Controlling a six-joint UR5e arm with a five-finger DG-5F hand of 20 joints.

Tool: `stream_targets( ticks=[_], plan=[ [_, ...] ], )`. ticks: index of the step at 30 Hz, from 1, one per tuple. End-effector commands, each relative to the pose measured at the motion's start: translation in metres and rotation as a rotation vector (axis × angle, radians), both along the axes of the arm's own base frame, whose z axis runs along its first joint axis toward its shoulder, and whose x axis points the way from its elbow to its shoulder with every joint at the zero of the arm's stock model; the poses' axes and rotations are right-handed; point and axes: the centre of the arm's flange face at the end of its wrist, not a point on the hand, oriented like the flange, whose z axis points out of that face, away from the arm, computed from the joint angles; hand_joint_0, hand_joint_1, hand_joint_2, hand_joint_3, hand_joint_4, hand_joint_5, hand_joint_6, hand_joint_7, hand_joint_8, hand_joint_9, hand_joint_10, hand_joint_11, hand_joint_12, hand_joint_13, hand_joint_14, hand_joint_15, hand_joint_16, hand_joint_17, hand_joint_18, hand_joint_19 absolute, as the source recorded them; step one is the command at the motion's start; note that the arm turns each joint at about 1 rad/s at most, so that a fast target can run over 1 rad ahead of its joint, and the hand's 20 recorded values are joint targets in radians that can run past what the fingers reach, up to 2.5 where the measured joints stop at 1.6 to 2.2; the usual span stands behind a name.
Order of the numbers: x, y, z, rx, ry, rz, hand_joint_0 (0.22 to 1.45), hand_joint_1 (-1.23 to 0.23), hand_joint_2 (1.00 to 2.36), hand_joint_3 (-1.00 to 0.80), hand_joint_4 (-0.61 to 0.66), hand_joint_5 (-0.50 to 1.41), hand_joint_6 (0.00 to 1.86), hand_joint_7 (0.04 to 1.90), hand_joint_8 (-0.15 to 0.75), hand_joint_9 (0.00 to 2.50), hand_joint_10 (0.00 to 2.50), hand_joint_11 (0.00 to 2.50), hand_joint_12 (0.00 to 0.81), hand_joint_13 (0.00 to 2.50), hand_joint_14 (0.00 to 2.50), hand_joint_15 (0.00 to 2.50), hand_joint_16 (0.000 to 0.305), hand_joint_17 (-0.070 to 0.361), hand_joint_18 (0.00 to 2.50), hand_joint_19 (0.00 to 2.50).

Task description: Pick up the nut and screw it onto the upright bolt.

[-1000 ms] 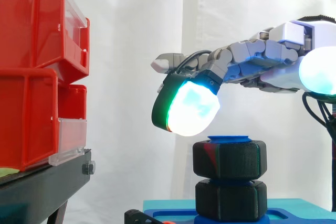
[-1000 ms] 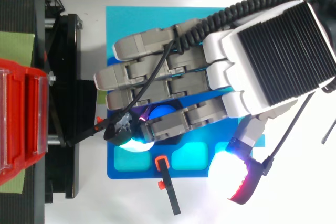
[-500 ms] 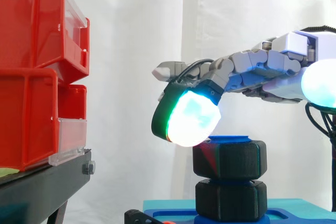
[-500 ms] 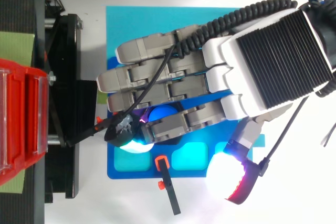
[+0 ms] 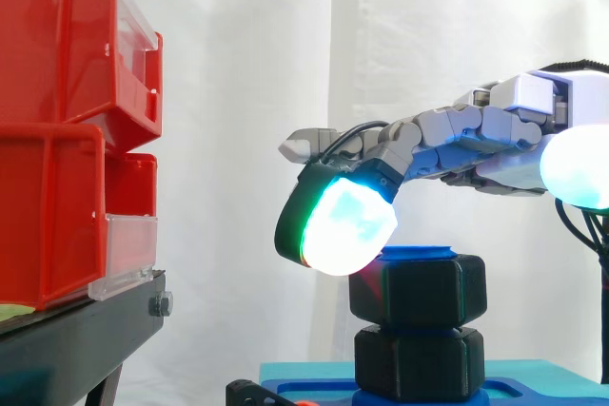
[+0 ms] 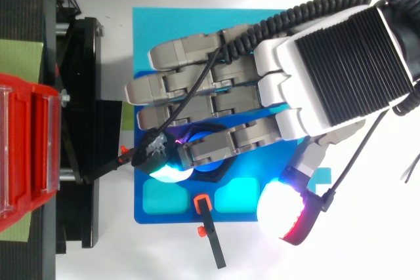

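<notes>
Nut (image 5: 417, 287) already on bolt (image 5: 416, 253), near bolt top, almost touching lower nut (image 5: 419, 360). Hand (image 6: 335, 57) above bolt, fingers (image 5: 347, 225) near-straight, holding nothing. Pad lower than second ago, now at nut's upper-left edge; nut faces look slightly turned, so probably spinning it down.

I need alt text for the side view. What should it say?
A robot hand reaches in from the right, one glowing fingertip at the top edge of the upper black nut, which sits above a lower black nut on a blue bolt. Red bins stand at left.
</notes>
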Motion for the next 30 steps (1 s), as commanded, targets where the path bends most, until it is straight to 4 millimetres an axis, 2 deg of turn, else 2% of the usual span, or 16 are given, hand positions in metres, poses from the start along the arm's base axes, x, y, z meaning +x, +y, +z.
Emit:
stream_targets(
  ticks=[1, 19, 30],
  plan=[
    [0.000, -0.003, 0.000, -0.001, -0.003, 0.000, 0.48, -0.14, 1.00, -0.50, 0.16, -0.14, 0.50, 0.71, 0.237, 0.38, 0.00, 0.00, 0.275, 0.12, 0.00, 0.00, 0.033, 0.074, 0.00, 0.00],
    [-0.003, -0.028, 0.007, -0.014, -0.043, 0.009, 0.49, -0.18, 1.00, -0.50, 0.20, -0.12, 0.50, 0.75, 0.241, 0.43, 0.00, 0.00, 0.266, 0.17, 0.00, 0.00, 0.031, 0.069, 0.00, 0.00],
    [-0.005, -0.034, 0.006, -0.020, -0.038, 0.007, 0.49, -0.19, 1.00, -0.50, 0.21, -0.11, 0.50, 0.76, 0.242, 0.46, 0.00, 0.00, 0.263, 0.19, 0.00, 0.00, 0.030, 0.068, 0.00, 0.00]
  ],
)
